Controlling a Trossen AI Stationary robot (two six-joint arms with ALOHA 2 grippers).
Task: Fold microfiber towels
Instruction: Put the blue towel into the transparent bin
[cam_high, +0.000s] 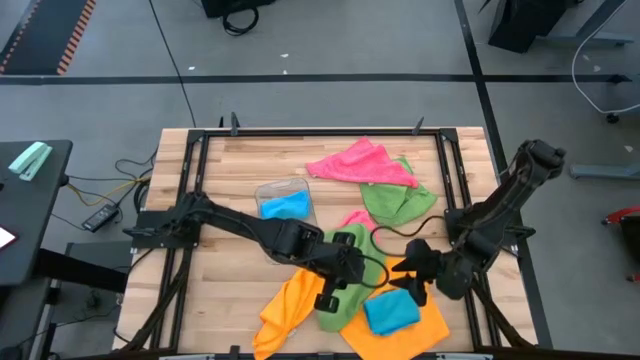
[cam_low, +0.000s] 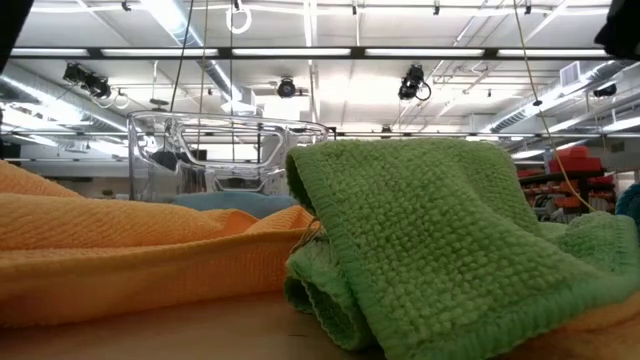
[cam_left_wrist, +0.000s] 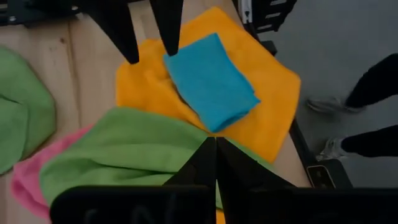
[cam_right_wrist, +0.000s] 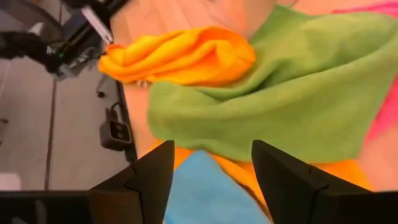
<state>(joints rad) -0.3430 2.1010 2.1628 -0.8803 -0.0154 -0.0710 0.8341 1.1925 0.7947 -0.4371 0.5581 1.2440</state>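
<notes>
Two dark, jointed arms, black all over

The left arm (cam_high: 240, 228) is slim, matte black, with a black cable looping near its wrist; the right arm (cam_high: 505, 200) has rounded joint housings. Each ends in tapered, flat black fingers (cam_right_wrist: 283, 177).

We count two pink towels (cam_high: 360, 163), two green towels (cam_high: 398, 200), two orange towels (cam_high: 285, 310) and two blue towels (cam_high: 390, 313), one of these lying in the single clear plastic tray (cam_high: 268, 190).
</notes>
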